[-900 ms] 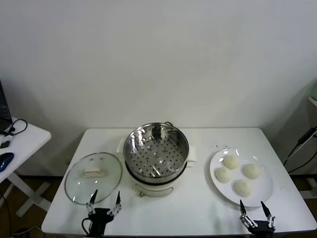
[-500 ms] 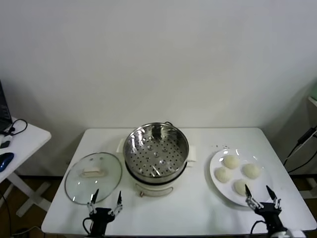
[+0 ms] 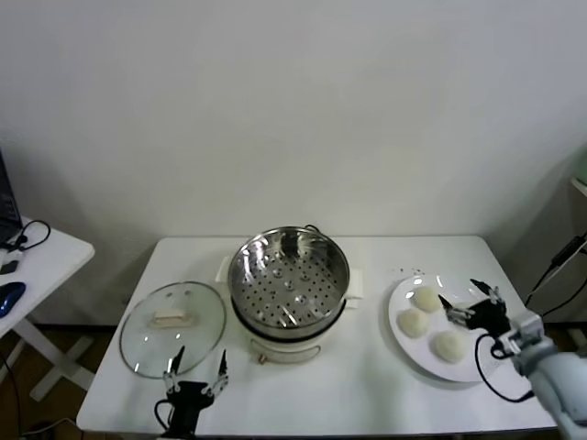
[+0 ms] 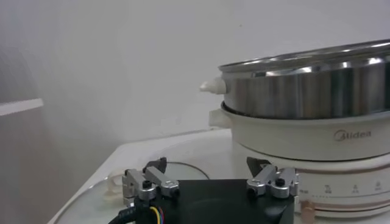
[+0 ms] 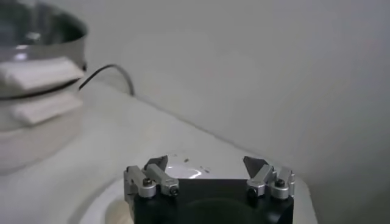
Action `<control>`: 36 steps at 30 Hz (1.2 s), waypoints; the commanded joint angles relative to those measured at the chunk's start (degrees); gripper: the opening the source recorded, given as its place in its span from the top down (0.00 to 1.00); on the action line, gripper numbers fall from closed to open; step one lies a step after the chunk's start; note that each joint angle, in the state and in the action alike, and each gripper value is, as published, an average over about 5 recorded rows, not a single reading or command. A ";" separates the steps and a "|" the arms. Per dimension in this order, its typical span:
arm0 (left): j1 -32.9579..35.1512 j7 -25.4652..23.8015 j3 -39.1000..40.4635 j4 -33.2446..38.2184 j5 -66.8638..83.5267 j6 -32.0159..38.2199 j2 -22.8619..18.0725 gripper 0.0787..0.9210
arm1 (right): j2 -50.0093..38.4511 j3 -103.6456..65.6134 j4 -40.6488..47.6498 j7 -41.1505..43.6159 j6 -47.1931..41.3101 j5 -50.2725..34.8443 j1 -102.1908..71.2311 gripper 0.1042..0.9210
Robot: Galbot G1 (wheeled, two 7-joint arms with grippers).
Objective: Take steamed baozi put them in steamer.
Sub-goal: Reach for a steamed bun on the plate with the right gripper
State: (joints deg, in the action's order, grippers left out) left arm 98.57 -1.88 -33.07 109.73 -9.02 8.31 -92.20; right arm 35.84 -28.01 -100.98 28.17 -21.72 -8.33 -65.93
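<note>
Head view: right hand (image 3: 470, 302) wide open over plate's baozi (image 3: 449, 346); soft, light, so pinch sides gently. Left hand (image 3: 194, 372) open, idle nr worktop edge.

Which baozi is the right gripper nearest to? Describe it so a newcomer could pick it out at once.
On the white table, right of the steamer, sits a white plate of baozi. The open right gripper hovers over its far-right bun, mostly hiding it; the three others lie uncovered.

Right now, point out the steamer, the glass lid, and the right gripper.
steamer (image 3: 289, 280), head view, perforated floor.
glass lid (image 3: 172, 318), head view, white handle.
right gripper (image 3: 470, 302), head view, midway between open fingertips.
</note>
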 commanded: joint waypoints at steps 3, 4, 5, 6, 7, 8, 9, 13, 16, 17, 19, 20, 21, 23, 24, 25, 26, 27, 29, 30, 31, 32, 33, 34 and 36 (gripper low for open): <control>-0.09 -0.04 -0.28 -0.24 -0.24 0.17 0.72 0.12 | -17.19 27.74 13.94 26.33 8.56 18.20 31.68 0.12; -0.13 -0.05 -0.35 -0.36 -0.31 0.18 0.71 0.12 | -17.78 33.94 16.04 28.65 10.52 18.91 37.80 0.12; -0.17 -0.06 -0.39 -0.47 -0.37 0.20 0.71 0.12 | -18.09 41.13 18.27 30.96 12.59 19.26 44.70 0.12; -0.18 -0.07 -0.44 -0.58 -0.43 0.21 0.71 0.12 | -18.02 47.06 20.15 32.88 14.27 19.23 50.97 0.12; -0.18 -0.08 -0.48 -0.70 -0.52 0.23 0.72 0.12 | -17.64 54.25 22.31 34.93 16.26 18.67 58.04 0.12; -0.17 -0.10 -0.52 -0.79 -0.62 0.24 0.74 0.12 | -17.00 60.88 24.24 36.65 17.99 17.84 64.30 0.12; -0.15 -0.12 -0.56 -0.87 -0.72 0.26 0.76 0.12 | -16.27 67.27 25.97 38.21 19.48 16.74 70.10 0.12; -0.22 -0.14 -0.76 -1.14 -0.89 0.31 0.75 0.12 | -13.21 86.01 30.69 43.36 22.65 13.75 85.20 0.12; -0.41 -0.14 -0.82 -1.52 -1.07 0.43 0.67 0.12 | -10.54 91.62 33.66 45.12 24.15 13.44 89.03 0.12; -0.49 -0.14 -0.83 -1.68 -1.16 0.50 0.63 0.12 | -9.42 92.14 34.94 45.29 24.49 12.99 89.23 0.12; -0.61 -0.12 -0.87 -1.93 -1.30 0.62 0.55 0.12 | -7.29 91.88 37.31 45.31 24.81 11.82 88.51 0.12; -0.64 -0.12 -0.90 -2.01 -1.35 0.65 0.51 0.12 | -6.18 91.07 38.51 45.31 24.79 11.23 87.65 0.12; -0.66 -0.12 -0.95 -2.08 -1.41 0.67 0.48 0.12 | -5.10 90.06 39.64 45.29 24.75 10.93 86.56 0.12; -0.66 -0.14 -1.08 -2.21 -1.55 0.67 0.42 0.12 | -3.23 87.82 41.60 45.23 24.68 10.96 84.00 0.12; -0.67 -0.14 -1.17 -2.30 -1.66 0.67 0.38 0.12 | -2.38 86.78 42.38 45.18 24.69 11.22 82.76 0.12; -0.68 -0.13 -1.27 -2.39 -1.77 0.69 0.35 0.12 | -1.59 85.87 43.17 45.05 24.72 11.54 81.56 0.12; -0.70 -0.13 -1.39 -2.50 -1.90 0.73 0.32 0.12 | -0.68 84.81 44.21 44.89 24.80 11.83 80.28 0.12; -0.72 -0.12 -1.53 -2.63 -2.05 0.80 0.29 0.12 | 0.30 83.67 45.31 44.72 24.96 12.13 78.78 0.12; -0.76 -0.10 -1.80 -2.87 -2.29 0.93 0.24 0.12 | 2.22 80.94 47.51 44.26 25.45 12.87 76.04 0.12; -0.79 -0.10 -1.93 -3.00 -2.39 0.99 0.22 0.12 | 3.37 79.07 48.73 43.86 25.91 13.47 74.49 0.12; -0.82 -0.09 -2.02 -3.13 -2.46 1.02 0.20 0.12 | 4.39 77.23 49.68 43.53 26.36 14.08 73.15 0.12; -0.86 -0.10 -2.12 -3.27 -2.54 1.02 0.18 0.12 | 5.56 75.30 50.66 43.20 26.74 14.68 71.98 0.12; -0.90 -0.10 -2.22 -3.42 -2.63 1.02 0.16 0.12 | 6.76 73.41 51.57 42.90 27.09 15.31 70.85 0.12; -0.93 -0.11 -2.29 -3.55 -2.74 1.01 0.14 0.12 | 7.93 71.74 52.35 42.64 27.36 15.90 69.82 0.12; -0.94 -0.13 -2.45 -3.73 -2.97 1.00 0.07 0.12 | 9.88 69.63 53.53 42.50 27.49 16.56 68.38 0.12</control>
State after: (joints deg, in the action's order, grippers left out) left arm 97.63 -2.00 -35.43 106.29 -11.71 9.31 -92.20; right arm 40.11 44.07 -54.07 69.31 3.92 6.53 3.86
